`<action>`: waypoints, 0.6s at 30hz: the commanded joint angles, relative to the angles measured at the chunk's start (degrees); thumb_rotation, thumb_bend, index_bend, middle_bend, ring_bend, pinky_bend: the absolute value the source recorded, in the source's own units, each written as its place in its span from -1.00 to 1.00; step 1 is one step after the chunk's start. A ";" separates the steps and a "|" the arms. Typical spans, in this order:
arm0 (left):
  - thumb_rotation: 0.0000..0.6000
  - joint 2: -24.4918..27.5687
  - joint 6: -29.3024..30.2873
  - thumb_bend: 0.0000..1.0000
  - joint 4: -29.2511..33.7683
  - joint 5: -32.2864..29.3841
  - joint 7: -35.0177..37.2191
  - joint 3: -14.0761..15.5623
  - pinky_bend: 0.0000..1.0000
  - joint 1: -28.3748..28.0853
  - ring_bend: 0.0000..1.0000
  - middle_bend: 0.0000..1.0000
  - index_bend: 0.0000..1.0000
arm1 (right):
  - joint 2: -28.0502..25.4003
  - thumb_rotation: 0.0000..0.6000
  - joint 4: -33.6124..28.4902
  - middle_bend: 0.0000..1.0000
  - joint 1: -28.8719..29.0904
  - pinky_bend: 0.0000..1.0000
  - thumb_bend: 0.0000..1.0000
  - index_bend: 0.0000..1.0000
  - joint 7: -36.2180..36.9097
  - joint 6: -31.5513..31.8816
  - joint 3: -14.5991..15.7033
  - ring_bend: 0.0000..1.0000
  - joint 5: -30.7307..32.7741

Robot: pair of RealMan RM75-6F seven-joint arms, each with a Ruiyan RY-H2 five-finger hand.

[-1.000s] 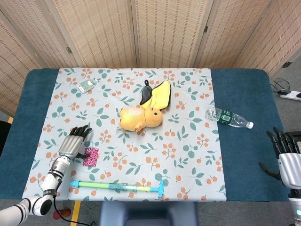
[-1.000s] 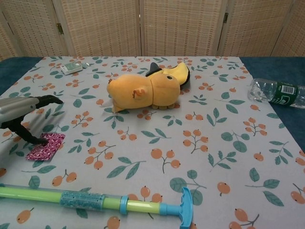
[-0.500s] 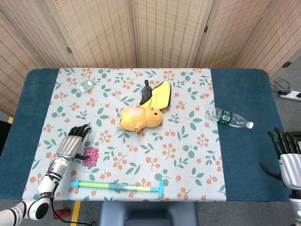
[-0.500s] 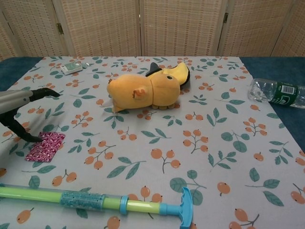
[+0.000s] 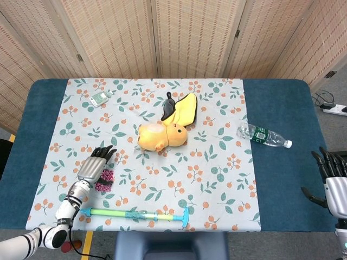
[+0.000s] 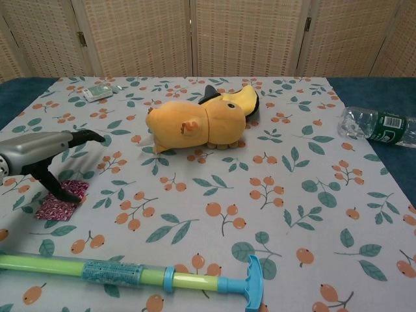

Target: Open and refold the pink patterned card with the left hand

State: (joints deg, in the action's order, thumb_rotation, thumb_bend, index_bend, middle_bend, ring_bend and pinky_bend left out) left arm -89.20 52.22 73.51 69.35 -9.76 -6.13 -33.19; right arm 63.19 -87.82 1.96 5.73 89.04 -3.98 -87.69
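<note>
Pink patterned card lies flat on the floral cloth, lower left of both views, just above the green-and-blue toy pump and well left of the yellow plush. In the head view it's partly covered: card peeks out at the right edge of the left hand.

Left hand sits over the card w/ fingers stretched forward and roughly flat. The thumb points down and its tip meets the card's upper part, so it touches or presses but holds nothing; no pinch visible. Can't tell from here which edge is the fold and which is free.

Judgement on the step: it's at the get-under-the-flap stage, card not yet opened. To do it well:
- keep the thumb tip pressing lightly so the card doesn't skate on the cloth
- work a fingertip under the free edge only, not both layers
- lift the flap slow, hinge it about the crease, don't drag it toward the pump
- refold along the same crease, then press flat

Risk: thin card on soft cloth, easy to bunch the cloth or push the card instead.

Right hand is at the far lower right over the blue bench edge, fingers spread, empty, well apart from the bottle.
</note>
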 commanded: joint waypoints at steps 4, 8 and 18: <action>1.00 -0.05 -0.51 -0.82 -0.70 -1.22 -0.40 0.27 -1.00 0.20 -1.00 -1.00 -0.88 | 0.04 1.00 0.13 -1.00 0.07 -1.00 -0.54 -1.00 0.14 0.07 -0.09 -0.98 -0.11; 1.00 0.45 -0.36 -0.82 -0.76 -1.72 -0.52 0.47 -1.00 0.59 -1.00 -1.00 -0.88 | 0.11 1.00 0.24 -1.00 0.14 -1.00 -0.54 -1.00 0.25 -0.04 -0.09 -0.98 -0.17; 1.00 3.31 -0.10 -0.82 -1.35 -3.11 -0.62 1.36 -1.00 2.25 -1.00 -1.00 -0.89 | 0.30 1.00 0.57 -1.00 -0.15 -1.00 -0.54 -1.00 0.74 0.54 -0.05 -0.99 -0.36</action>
State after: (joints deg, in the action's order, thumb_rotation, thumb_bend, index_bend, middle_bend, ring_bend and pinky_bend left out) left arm -86.09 52.04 72.20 66.37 -10.45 -4.85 -31.11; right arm 63.49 -87.26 1.82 6.47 89.58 -4.03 -88.05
